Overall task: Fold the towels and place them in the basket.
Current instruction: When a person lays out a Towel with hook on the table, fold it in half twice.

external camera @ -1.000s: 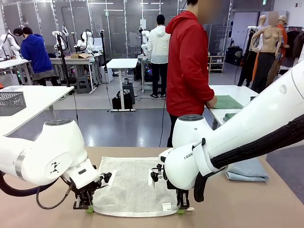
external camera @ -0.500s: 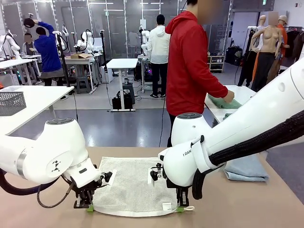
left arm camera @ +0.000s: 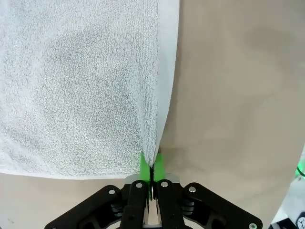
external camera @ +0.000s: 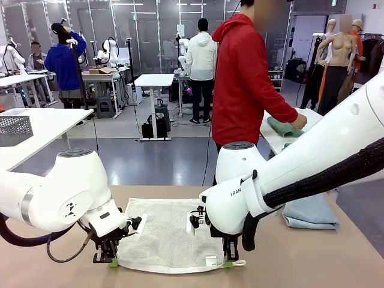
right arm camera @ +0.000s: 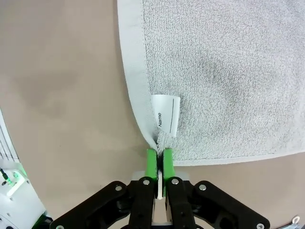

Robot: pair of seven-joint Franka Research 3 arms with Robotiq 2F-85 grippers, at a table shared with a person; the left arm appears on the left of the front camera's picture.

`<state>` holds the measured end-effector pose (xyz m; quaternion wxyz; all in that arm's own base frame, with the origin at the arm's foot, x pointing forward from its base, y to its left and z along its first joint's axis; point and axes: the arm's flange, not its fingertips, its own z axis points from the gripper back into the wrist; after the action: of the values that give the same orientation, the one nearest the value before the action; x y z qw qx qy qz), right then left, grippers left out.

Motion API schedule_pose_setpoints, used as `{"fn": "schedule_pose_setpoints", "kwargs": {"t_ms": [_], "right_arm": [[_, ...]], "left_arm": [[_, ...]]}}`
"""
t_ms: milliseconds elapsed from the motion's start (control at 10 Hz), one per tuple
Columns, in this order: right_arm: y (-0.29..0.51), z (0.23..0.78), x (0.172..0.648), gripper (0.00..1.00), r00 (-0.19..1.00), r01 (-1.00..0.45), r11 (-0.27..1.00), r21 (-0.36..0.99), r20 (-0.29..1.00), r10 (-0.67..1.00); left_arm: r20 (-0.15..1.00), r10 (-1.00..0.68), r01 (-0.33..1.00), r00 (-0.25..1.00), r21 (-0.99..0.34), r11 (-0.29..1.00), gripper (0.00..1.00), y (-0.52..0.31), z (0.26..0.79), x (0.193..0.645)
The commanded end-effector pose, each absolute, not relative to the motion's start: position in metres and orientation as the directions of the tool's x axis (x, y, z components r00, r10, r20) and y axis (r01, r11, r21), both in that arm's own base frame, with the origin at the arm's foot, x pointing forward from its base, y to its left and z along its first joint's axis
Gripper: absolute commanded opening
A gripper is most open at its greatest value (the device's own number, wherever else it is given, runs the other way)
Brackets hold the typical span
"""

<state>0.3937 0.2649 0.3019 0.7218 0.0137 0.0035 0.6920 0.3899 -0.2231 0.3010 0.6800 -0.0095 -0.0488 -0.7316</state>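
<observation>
The cream-white towel [external camera: 165, 234] lies spread flat on the tan table [external camera: 336, 258], at 6 o'clock in the front view, with a gripper at each near corner. The left gripper [external camera: 111, 261] is at the towel's 7 o'clock corner. In the left wrist view its green pads [left arm camera: 143, 164] are clenched on the towel's hem, which rises in a thin ridge from between them. The right gripper [external camera: 228, 261] is at the 5 o'clock corner, and the right wrist view shows it [right arm camera: 159, 162] pinched tight on the hem there. The left arm's round white joint [external camera: 75, 189] covers the table at the towel's 9 o'clock. The right arm's bulky elbow [external camera: 240, 192] stands in front of the towel's 3 o'clock edge and hides it. The pale blue-grey towel [external camera: 312, 215] lies folded farther out at 3 o'clock, partly behind that arm. At 12 o'clock a person in a red hooded top [external camera: 243, 78] stands beyond the table, turned toward a white side table [external camera: 273, 141] at 2 o'clock, one hand [external camera: 298, 122] on a green cloth [external camera: 282, 127]. At 9 o'clock a dark mesh basket [external camera: 15, 129] sits on a neighbouring white table [external camera: 45, 129]. A white tag [right arm camera: 166, 114] sewn by the right-hand corner reads "Name" above a ruled line. The right arm's casing bears the letters "FRAN" [external camera: 236, 193], and the rest is out of sight.
</observation>
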Motion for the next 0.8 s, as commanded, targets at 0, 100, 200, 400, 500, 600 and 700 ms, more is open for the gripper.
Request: {"fn": "schedule_pose_setpoints", "kwargs": {"t_ms": [0, 100, 200, 400, 500, 600, 700], "right_arm": [[0.265, 0.302, 0.394, 0.06, 0.042, -0.999, 0.042, 0.025, 0.014, 0.999], [0.268, 0.310, 0.393, 0.06, 0.029, -1.000, 0.029, 0.009, 0.006, 1.000], [0.272, 0.322, 0.393, 0.06, 0.021, -1.000, 0.021, -0.003, -0.001, 1.000], [0.276, 0.350, 0.390, 0.06, 0.019, -0.999, 0.018, -0.028, -0.012, 1.000], [0.277, 0.362, 0.389, 0.06, 0.020, -0.999, 0.019, -0.045, -0.023, 1.000], [0.277, 0.372, 0.387, 0.06, 0.024, -0.998, 0.022, -0.062, -0.035, 0.999], [0.278, 0.382, 0.384, 0.06, 0.018, -0.997, 0.014, -0.078, -0.041, 0.999]], "left_arm": [[0.080, -0.994, 0.996, -0.075, 0.059, -0.070, 0.03, -0.223, 0.301, 0.390], [0.062, -0.994, 0.995, -0.086, 0.063, -0.082, 0.03, -0.228, 0.308, 0.388], [0.043, -0.995, 0.993, -0.095, 0.078, -0.092, 0.03, -0.236, 0.319, 0.388], [0.013, -0.996, 0.990, -0.091, 0.108, -0.089, 0.03, -0.249, 0.348, 0.386], [0.001, -0.997, 0.988, -0.084, 0.132, -0.083, 0.03, -0.251, 0.361, 0.387], [-0.006, -0.997, 0.985, -0.077, 0.157, -0.077, 0.03, -0.251, 0.371, 0.387], [-0.012, -0.997, 0.982, -0.070, 0.172, -0.071, 0.03, -0.251, 0.380, 0.387]]}}
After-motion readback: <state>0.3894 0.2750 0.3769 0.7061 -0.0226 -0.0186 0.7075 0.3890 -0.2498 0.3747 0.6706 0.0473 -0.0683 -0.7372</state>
